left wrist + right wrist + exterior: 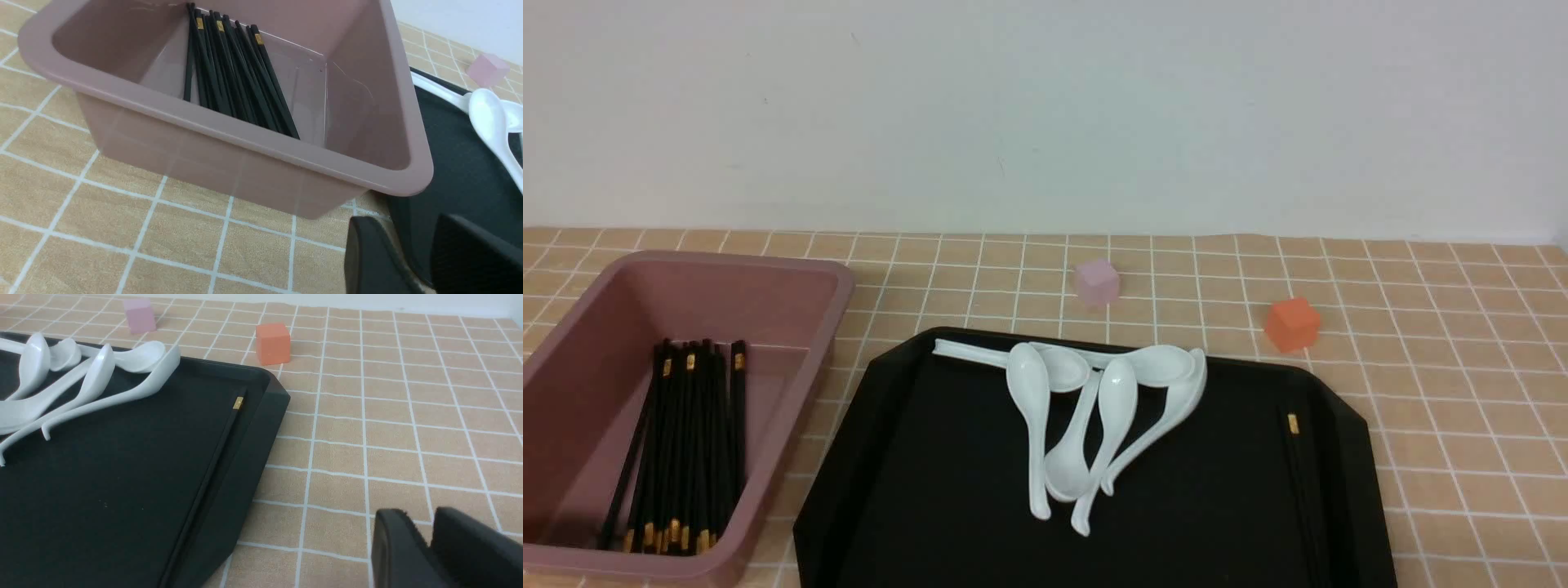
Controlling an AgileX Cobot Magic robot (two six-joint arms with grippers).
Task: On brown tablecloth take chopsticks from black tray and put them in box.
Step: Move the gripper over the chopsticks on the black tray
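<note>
The black tray lies on the brown tablecloth. One of the chopsticks lies along the tray's right rim, gold band at its far end; in the right wrist view this stick rests against the tray's wall. Several more chopsticks lie bundled in the box on the left. My left gripper hovers by the box's near corner, open and empty. Over bare cloth to the right of the tray, my right gripper is slightly open and empty. Neither gripper shows in the front view.
Several white soup spoons lie piled at the tray's far middle. A small pink cube and an orange cube stand on the cloth beyond the tray. A white wall closes the back.
</note>
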